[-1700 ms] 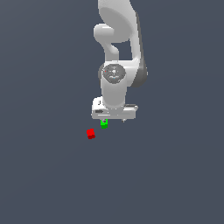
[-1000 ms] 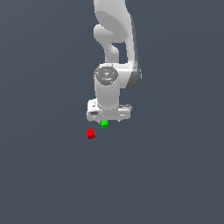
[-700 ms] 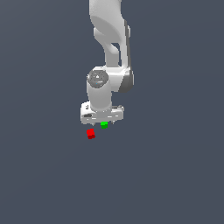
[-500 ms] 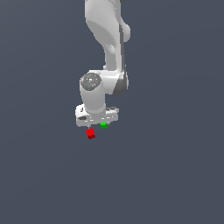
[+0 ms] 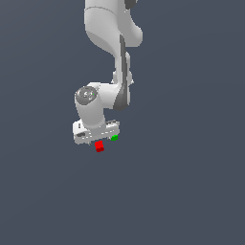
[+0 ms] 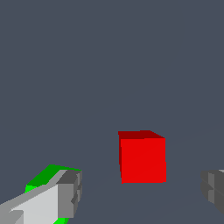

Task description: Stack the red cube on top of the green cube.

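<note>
Wrist view: one red cube [image 6: 142, 157], one green cube [image 6: 43, 178], gripper [image 6: 142, 188] spread wide.

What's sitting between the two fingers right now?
The red cube, in the wrist view: it stands in the gap between the fingers, touching neither. The green cube lies outside, behind one finger.

The white Panda arm [image 5: 110, 43] reaches down from the top of the frame over a plain dark grey surface [image 5: 191, 182]. Its gripper [image 5: 97, 139] sits low, right above the red cube [image 5: 99, 146], which shows just under the hand's lower edge. The green cube [image 5: 114, 138] lies close beside the red one, toward the exterior view's right, partly hidden by the hand. The fingers cannot be made out here.
</note>
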`<state>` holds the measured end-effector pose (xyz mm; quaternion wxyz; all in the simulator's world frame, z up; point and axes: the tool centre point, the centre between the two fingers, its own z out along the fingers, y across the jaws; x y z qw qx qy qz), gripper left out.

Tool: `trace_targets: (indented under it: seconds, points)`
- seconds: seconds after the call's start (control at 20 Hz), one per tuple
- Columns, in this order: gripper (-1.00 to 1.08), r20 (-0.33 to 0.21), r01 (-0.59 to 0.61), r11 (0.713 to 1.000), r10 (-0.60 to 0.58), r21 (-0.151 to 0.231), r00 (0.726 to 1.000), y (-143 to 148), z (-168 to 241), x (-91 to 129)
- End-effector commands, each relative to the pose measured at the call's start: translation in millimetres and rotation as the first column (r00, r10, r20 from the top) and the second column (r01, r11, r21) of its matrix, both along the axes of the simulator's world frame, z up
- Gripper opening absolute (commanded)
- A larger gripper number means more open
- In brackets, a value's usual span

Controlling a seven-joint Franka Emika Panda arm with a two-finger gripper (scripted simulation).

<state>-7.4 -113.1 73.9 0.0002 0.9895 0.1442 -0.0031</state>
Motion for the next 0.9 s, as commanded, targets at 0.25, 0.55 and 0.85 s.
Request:
trace_targets:
  seconds: [0.25, 0.55, 0.85]
  points:
    - [1.00, 0.007, -0.027, 1.000, 0.027, 0.001, 1.000, -9.8, -4.9, 4.6]
    - [1.00, 0.006, -0.023, 1.000, 0.023, 0.001, 1.000, -8.2, -4.2, 4.5]
    - [1.00, 0.006, -0.023, 1.000, 0.023, 0.001, 1.000, -7.9, -17.7, 4.1]
